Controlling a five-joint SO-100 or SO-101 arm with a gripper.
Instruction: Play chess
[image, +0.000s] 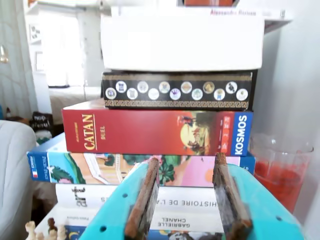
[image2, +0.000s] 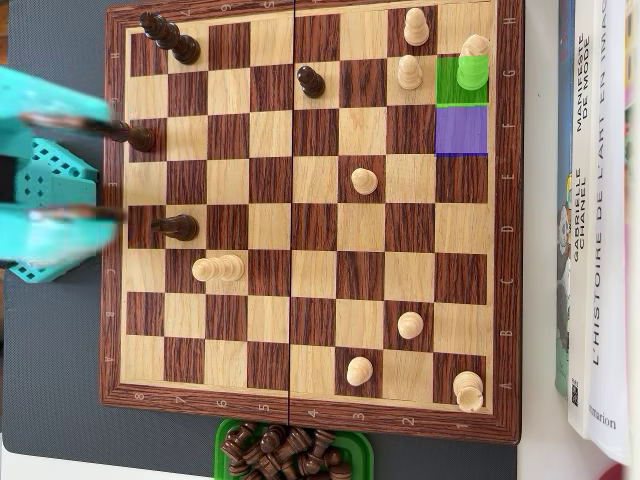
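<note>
Teal jaws (image: 192, 225) gape wide, empty, blurred overhead at the chessboard (image2: 310, 420) edge; tips cropped.

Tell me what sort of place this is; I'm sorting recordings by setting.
Most likely a home room, used as a hobby setup. A stack of board games and books stands beside a wooden chessboard, and the wrist view shows a bright window behind.

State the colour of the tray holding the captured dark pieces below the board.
Green. The tray shows best in the overhead view, at the bottom edge beneath the chessboard.
</note>
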